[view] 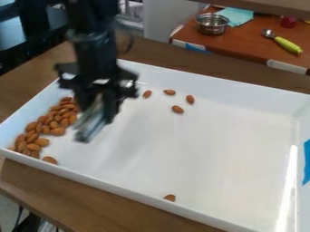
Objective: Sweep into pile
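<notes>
Claw (103,109) clamped on pale tool (90,124), likely best held at its upper end | almonds (57,118) bank along white tray's (212,149) left side, strays (177,109) far and near | light, hard, apt to skid.

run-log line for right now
sweep into pile | claw over tray, view's left | almond pile along tray's left wall | strays: four toward far wall, one by near wall | sweep unfinished
</notes>
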Controlling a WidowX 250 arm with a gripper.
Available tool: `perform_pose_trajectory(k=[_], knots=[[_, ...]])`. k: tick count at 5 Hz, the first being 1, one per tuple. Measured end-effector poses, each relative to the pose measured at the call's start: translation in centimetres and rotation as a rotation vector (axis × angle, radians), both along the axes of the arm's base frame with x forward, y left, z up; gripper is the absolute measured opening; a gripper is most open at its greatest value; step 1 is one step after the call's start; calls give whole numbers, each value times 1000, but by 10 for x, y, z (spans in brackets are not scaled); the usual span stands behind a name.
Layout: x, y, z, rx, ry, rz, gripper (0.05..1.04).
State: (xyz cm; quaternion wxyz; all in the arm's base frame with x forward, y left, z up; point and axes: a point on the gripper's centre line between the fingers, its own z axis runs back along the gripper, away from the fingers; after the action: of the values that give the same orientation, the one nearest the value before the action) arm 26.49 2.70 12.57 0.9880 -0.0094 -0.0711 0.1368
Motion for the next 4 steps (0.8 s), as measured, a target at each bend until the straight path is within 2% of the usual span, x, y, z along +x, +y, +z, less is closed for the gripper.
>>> perform_pose_trajectory(k=[1,2,3,4], knots=[[25,-29,22,-17,-19,27,381],[48,-56,24,-4,-1,52,381],[71,-81,15,38,-3,66,381],[82,-97,1,75,13,66,381]])
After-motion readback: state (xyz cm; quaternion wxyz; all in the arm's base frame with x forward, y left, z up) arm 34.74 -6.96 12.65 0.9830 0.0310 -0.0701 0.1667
